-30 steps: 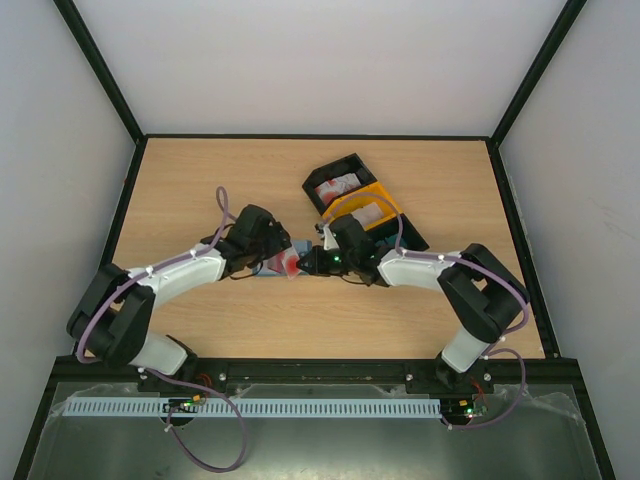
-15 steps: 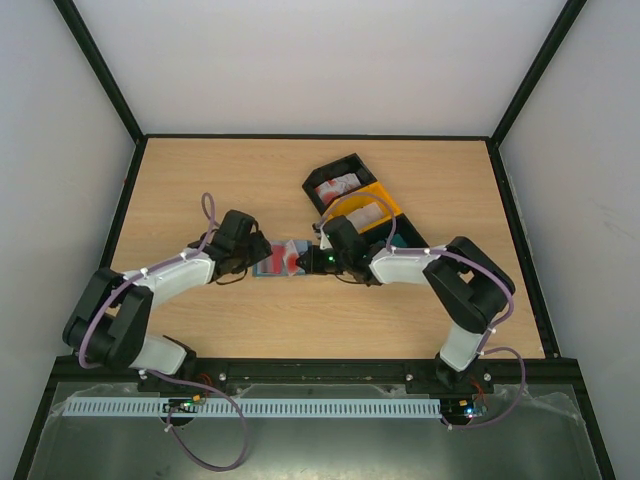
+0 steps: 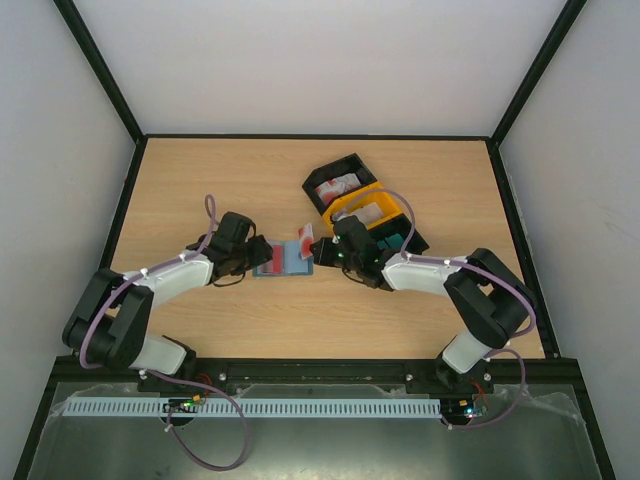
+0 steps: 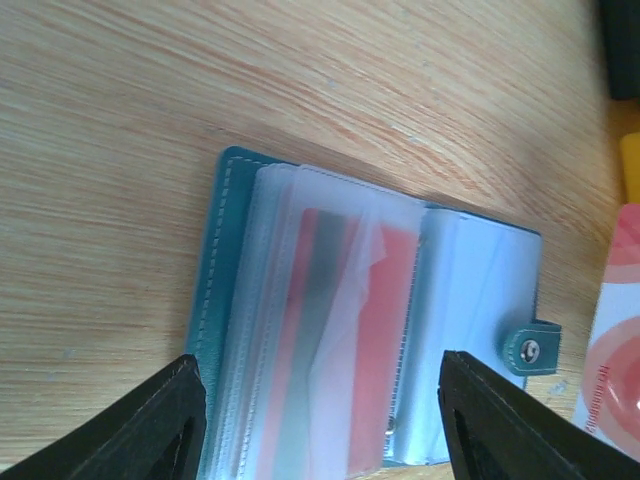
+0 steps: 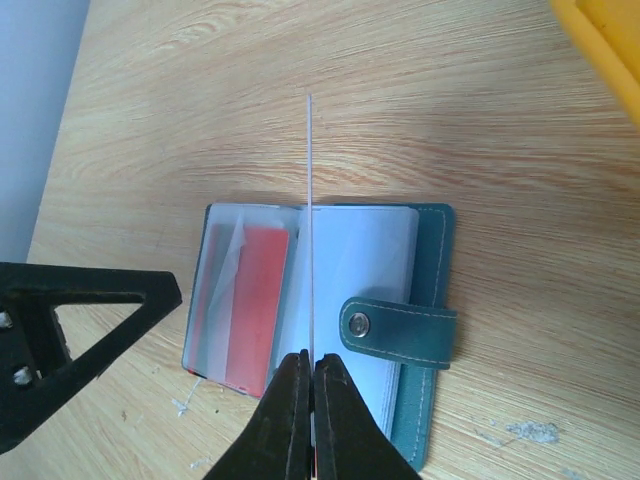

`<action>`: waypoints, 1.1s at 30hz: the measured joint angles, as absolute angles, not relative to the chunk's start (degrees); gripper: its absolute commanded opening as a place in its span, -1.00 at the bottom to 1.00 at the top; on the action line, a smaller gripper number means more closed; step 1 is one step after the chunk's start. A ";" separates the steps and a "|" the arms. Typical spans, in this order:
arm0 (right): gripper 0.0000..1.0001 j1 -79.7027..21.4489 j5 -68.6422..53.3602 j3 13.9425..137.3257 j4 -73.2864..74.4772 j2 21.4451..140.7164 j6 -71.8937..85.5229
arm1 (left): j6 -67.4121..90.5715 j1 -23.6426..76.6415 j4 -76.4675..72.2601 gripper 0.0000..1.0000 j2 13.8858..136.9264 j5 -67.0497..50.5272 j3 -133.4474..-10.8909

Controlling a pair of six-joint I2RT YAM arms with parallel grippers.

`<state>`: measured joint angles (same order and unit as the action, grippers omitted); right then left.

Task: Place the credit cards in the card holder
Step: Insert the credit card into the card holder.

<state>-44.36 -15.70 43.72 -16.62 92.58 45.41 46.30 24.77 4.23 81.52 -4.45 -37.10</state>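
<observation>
Light wood-grain table [image 3: 200, 190], bounded by a black frame. Near its centre the teal card holder [image 3: 282, 258] lies flat and open, with its clear sleeves facing up and its snap tab at the right edge. Behind it and to the right, three bins stand in a diagonal row: a black bin [image 3: 335, 182], a yellow bin [image 3: 365, 212] and a second black bin [image 3: 418, 240]. Pale specks [image 5: 520, 432] mark the wood beside the holder.

Wooden table [image 3: 200, 190]; black bin [image 3: 330, 168] beside yellow bin [image 3: 350, 200], right of centre.
</observation>
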 measured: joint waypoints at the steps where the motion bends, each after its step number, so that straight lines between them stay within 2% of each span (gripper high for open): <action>1: -0.96 -44.31 -15.40 43.72 -16.64 92.49 45.41 | 46.15 24.77 3.90 0.25 81.41 -4.91 -37.10; 6: -0.96 -44.27 -15.27 43.55 -16.60 92.49 45.65 | 45.56 24.77 1.48 0.10 81.34 -8.10 -36.91; 17: -0.96 -44.27 -17.39 43.51 -17.08 94.43 46.92 | 46.44 24.77 -9.23 0.00 85.91 -20.10 -35.97; 25: -0.96 -44.27 -20.08 43.51 -20.05 94.83 49.67 | 49.63 23.79 -16.40 0.51 86.65 -23.97 -33.04; 28: -0.96 -44.14 -22.55 43.40 -23.24 94.83 51.75 | 51.66 22.65 -18.31 0.57 82.46 -24.08 -30.33; 33: -0.95 -43.68 -25.87 42.59 -28.53 94.83 54.94 | 52.82 19.55 -19.25 0.57 76.07 -24.03 -28.23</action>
